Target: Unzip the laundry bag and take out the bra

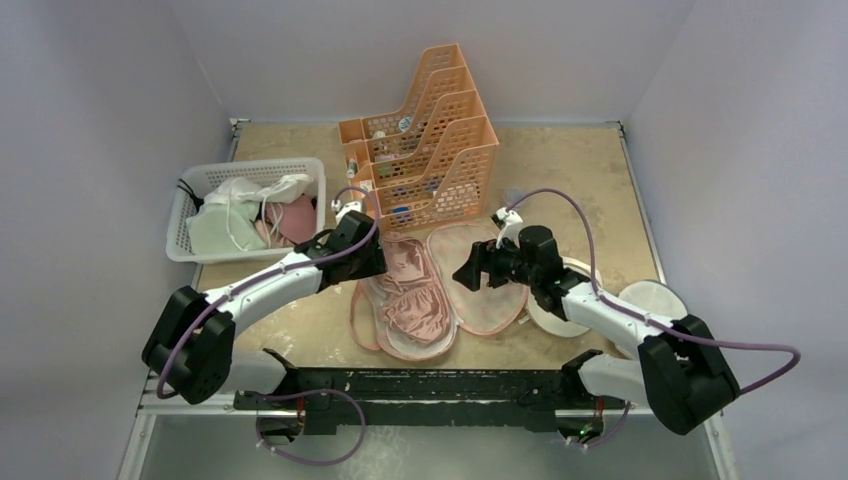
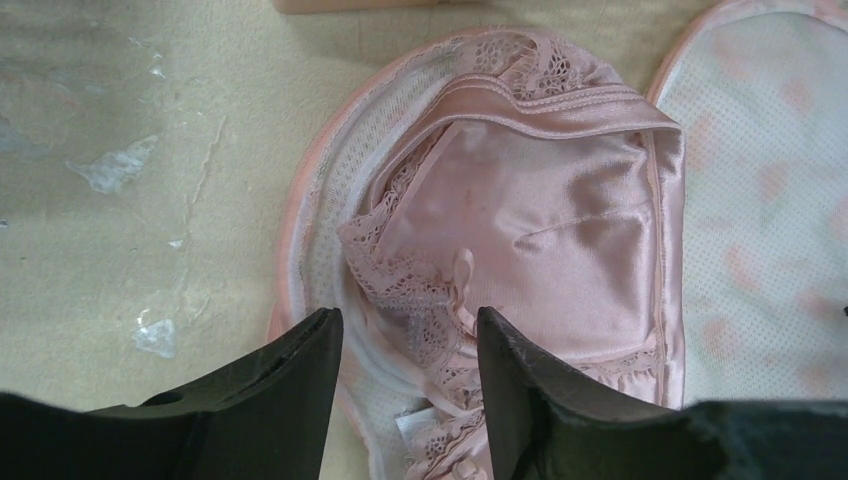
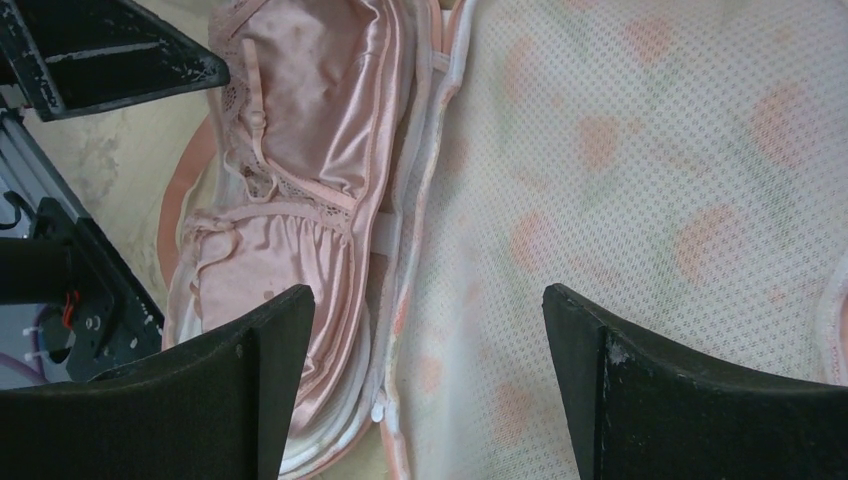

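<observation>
The laundry bag (image 1: 490,295) lies unzipped and spread flat in two halves, pale mesh lining up, in the middle of the table. The dusty-pink satin bra (image 1: 410,300) lies in its left half. In the left wrist view the bra (image 2: 540,220) fills the mesh half (image 2: 320,250). My left gripper (image 2: 408,345) is open, over the bra's lace edge, holding nothing. In the right wrist view the empty mesh half (image 3: 640,180) lies right of the bra (image 3: 310,110). My right gripper (image 3: 430,320) is open above the hinge seam, holding nothing.
An orange file rack (image 1: 425,150) stands just behind the bag. A white basket (image 1: 190,225) with white and pale-green clothes sits at the left. Round white mesh pouches (image 1: 650,300) lie at the right. The black frame (image 1: 420,385) runs along the near edge.
</observation>
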Robot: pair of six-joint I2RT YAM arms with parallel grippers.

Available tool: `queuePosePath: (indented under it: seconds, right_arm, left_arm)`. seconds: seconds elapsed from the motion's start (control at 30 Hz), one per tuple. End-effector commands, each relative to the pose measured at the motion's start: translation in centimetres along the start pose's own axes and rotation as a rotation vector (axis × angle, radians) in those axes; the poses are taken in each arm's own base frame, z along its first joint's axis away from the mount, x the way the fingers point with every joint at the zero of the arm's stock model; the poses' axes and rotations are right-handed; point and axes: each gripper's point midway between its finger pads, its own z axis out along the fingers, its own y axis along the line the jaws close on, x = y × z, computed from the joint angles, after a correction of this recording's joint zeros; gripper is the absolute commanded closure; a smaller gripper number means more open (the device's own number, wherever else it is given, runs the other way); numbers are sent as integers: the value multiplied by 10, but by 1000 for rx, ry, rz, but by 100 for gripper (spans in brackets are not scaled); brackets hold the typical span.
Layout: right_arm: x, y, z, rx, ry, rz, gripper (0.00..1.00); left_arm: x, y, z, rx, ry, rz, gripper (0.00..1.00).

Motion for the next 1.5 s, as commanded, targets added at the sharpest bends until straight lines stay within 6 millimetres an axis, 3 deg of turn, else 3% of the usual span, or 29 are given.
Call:
queuePosePath:
  seconds: [0.0,0.5,0.7,0.87,1.1,1.2,1.47]
  right_arm:
    - [-2,12,3,-75,-19,3,14]
    - [31,26,33,-165,56,91,14]
    - [48,42,48,-211,96,116,14]
    - [58,59,59,-251,132,118,15]
    - [38,53,49,-160,104,66,13]
    - [23,43,41,-71,59,23,10]
    - [-22,26,5,106,-83,-70,7]
  left_arm:
    - [-5,-13,11,50,-26,-37,52]
    - [5,-20,27,96,-6,-47,69]
    - [5,-16,23,88,-19,-42,76]
    - [1,-12,14,78,-37,-31,88]
    - [-9,-11,-10,93,-69,-16,100]
    - [-16,-12,-23,98,-87,-6,100]
    - [-60,-34,-88,232,-243,-5,100]
